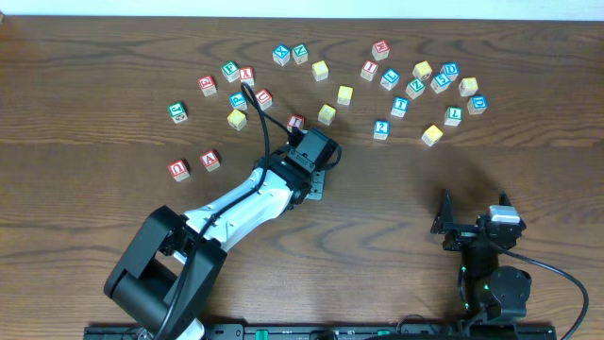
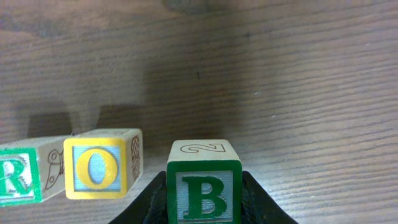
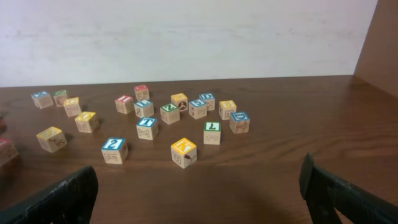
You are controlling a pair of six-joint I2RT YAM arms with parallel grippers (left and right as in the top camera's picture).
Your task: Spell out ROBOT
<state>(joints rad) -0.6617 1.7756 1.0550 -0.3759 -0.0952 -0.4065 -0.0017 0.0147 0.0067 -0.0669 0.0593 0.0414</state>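
- The left gripper (image 2: 204, 210) was clamped on the B cube (image 2: 204, 186). One dark finger pressed each side of the cube, and the green letter faced the left wrist camera.
- A side face of the B cube carried a figure 2. Its lower edge fell outside the left wrist view.
- The O cube (image 2: 98, 171), yellow-framed, stood upright on the table (image 2: 280, 74) just to the left of the B cube. A narrow gap separated the two, and their lettered faces looked the same way.
- The R cube (image 2: 18, 177), green-lettered, stood just beside the O cube on the side away from the B cube. The frame edge cut off part of it.
- The three cubes read R, O, B from left to right in the left wrist view, in a rough line.
- The right gripper (image 3: 196, 171) was well away from the B cube, near the front right of the table. Its jaws were spread wide with nothing between them.
- The loose cubes (image 3: 147, 127) lay scattered on the table beyond the B cube, towards the far edge, with blue, green, red and yellow faces among them.
- One blue-lettered cube in that scatter may have been the T, but the letters were too small to confirm.
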